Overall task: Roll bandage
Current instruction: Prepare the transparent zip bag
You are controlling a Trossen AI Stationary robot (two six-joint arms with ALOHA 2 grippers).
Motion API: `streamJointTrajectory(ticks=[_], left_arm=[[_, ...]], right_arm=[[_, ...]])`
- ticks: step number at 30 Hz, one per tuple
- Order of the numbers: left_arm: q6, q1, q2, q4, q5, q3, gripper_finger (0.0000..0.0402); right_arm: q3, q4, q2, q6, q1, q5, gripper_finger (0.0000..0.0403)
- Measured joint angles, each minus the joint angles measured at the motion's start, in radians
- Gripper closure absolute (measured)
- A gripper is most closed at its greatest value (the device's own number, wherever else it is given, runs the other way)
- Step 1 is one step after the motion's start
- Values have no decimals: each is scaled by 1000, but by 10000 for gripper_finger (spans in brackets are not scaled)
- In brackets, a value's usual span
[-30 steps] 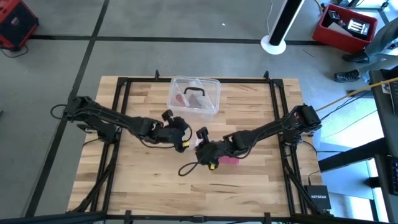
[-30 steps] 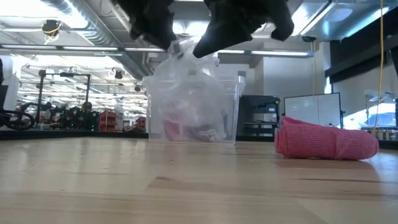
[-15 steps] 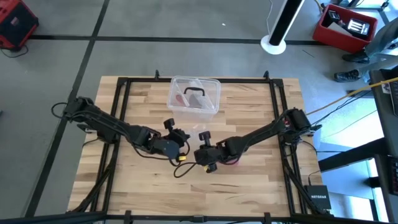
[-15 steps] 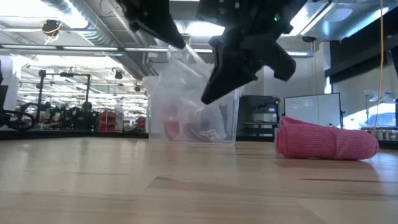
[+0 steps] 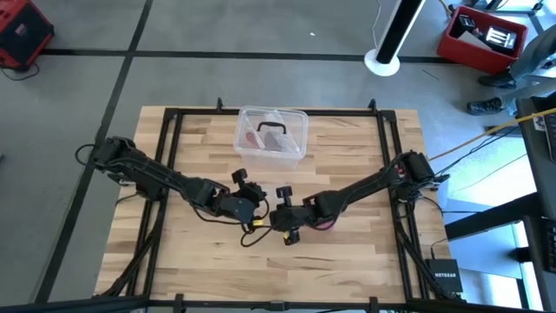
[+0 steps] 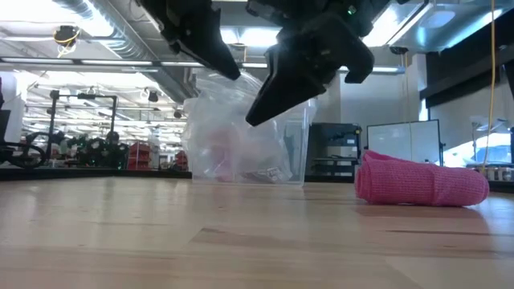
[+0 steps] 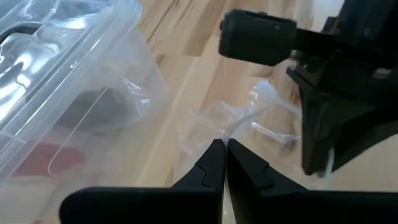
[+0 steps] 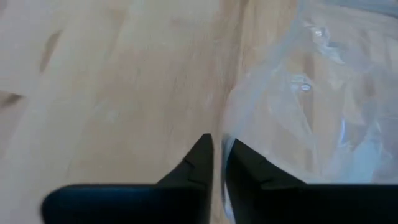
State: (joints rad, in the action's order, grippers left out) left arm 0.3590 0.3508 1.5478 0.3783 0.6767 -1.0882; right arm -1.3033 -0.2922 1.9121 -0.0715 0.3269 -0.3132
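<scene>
The pink bandage [image 6: 422,183] lies on the table as a loose flattened roll, beside and partly under my right arm in the high view [image 5: 325,224]; no gripper touches it. Both grippers are at mid-table, above the wood, the left one shut on a crumpled clear plastic wrapper [image 6: 241,128], the right one slightly open around it. My left gripper [image 5: 253,209] also shows in its wrist view [image 7: 222,148]. My right gripper [image 5: 282,219] also shows in its wrist view [image 8: 217,146]. The wrapper hangs between them. My left gripper pinches a thin twisted edge of the wrapper [image 7: 239,124] between its two fingertips. The fingers slant down from the table's left. The wrapper is lifted clear of the table. My right gripper is opening, with another edge of the wrapper [image 8: 227,132] between its two fingers, slanting down from the table's right. The film hangs slack beside and below the fingers, clear of the table.
A clear plastic box [image 5: 272,135] with a dark item and a red item inside stands at the table's far middle, just behind the grippers [image 6: 249,136]. A black frame [image 5: 169,130] borders the table. Bare wood lies toward the near edge.
Both grippers have gone down, the right one farther and now opening slightly, the left one also toward the table's near edge, still shut on the wrapper. The wrapper, bunched up high between them before, now hangs lower and spread out. The bandage has stayed where it was.
</scene>
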Motion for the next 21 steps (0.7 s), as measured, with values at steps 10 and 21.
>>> streamJointTrajectory(ticks=[10,21], left_arm=[[-4,1,0,3,-4,0,400],[-12,1,0,2,-7,0,400]], right_arm=[[-64,-174,-78,24,1,20,210],[-93,-548,-252,186,46,84,155]])
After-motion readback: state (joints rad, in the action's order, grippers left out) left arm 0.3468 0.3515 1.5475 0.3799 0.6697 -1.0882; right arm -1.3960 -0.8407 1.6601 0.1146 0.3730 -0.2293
